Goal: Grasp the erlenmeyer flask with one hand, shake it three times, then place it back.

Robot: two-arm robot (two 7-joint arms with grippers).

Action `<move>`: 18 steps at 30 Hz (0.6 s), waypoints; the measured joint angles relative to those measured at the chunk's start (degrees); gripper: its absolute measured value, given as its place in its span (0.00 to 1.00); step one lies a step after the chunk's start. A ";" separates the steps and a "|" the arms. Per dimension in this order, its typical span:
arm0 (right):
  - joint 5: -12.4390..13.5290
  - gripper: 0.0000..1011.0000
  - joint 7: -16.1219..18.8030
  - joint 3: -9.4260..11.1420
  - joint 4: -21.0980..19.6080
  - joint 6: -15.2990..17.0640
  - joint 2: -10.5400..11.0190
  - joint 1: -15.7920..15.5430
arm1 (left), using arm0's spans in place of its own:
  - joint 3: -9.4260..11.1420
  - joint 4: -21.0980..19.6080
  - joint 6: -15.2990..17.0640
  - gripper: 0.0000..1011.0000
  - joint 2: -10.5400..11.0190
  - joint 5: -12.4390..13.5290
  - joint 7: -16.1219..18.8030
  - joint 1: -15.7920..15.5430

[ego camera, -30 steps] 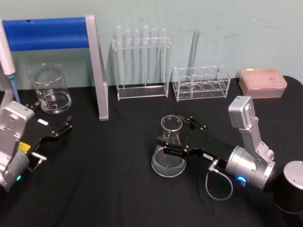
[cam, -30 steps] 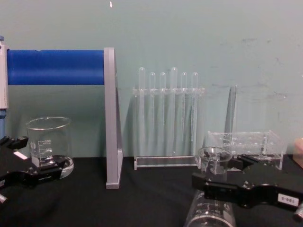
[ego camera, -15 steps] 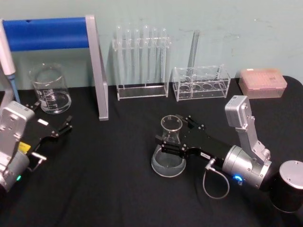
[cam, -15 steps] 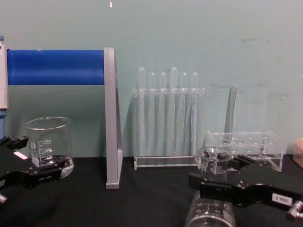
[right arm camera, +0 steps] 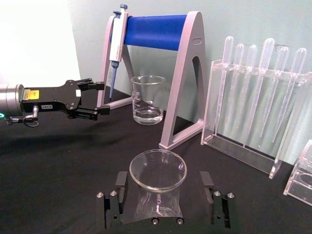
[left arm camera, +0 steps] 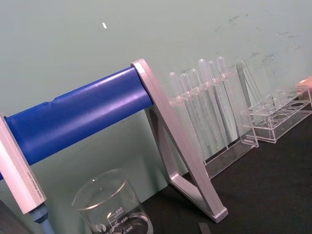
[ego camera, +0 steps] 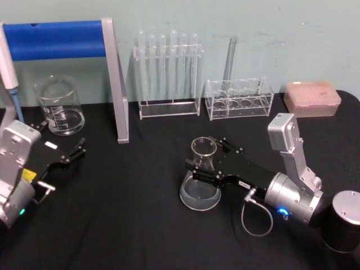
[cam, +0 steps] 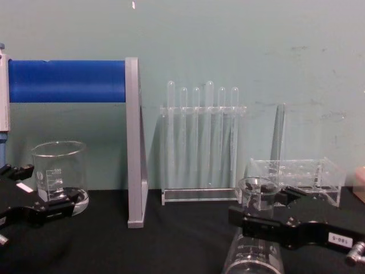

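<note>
A pale green wall (ego camera: 281, 22), scuffed in places, backs a table (ego camera: 140, 225) under matt black cloth. Well beyond the left gripper's fingers stands a grey angular stand (ego camera: 115, 84) with a glossy blue bar. Beyond the right gripper's fingers stand two clear plastic racks (ego camera: 167, 73), one holding slim round-tipped tubes. Just past the left fingers sits a squat glass beaker (ego camera: 59, 107). The flask (ego camera: 199, 191), clear glass and conical, stands upright on the cloth, its narrow neck between the right gripper's (ego camera: 203, 154) blocky black fingers, which are spread at either side of it. The left gripper (ego camera: 63, 135) hovers with fingers parted, holding nothing.
</note>
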 joint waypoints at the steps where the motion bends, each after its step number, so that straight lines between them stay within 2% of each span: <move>1: 0.01 0.92 0.00 0.00 -0.01 0.00 0.01 -0.01 | 0.00 0.00 0.00 0.99 0.00 0.00 0.00 0.00; 7: 0.03 0.78 0.01 0.00 -0.04 0.01 0.03 -0.03 | 0.00 0.00 0.00 0.99 0.00 0.00 0.00 0.00; 10: 0.04 0.66 0.01 0.00 -0.06 0.02 0.04 -0.04 | 0.00 0.00 0.00 0.99 0.00 0.00 0.00 0.00; 18: 0.08 0.44 0.01 0.00 -0.09 0.05 0.06 -0.05 | 0.00 0.00 0.00 0.99 0.00 0.00 0.00 0.00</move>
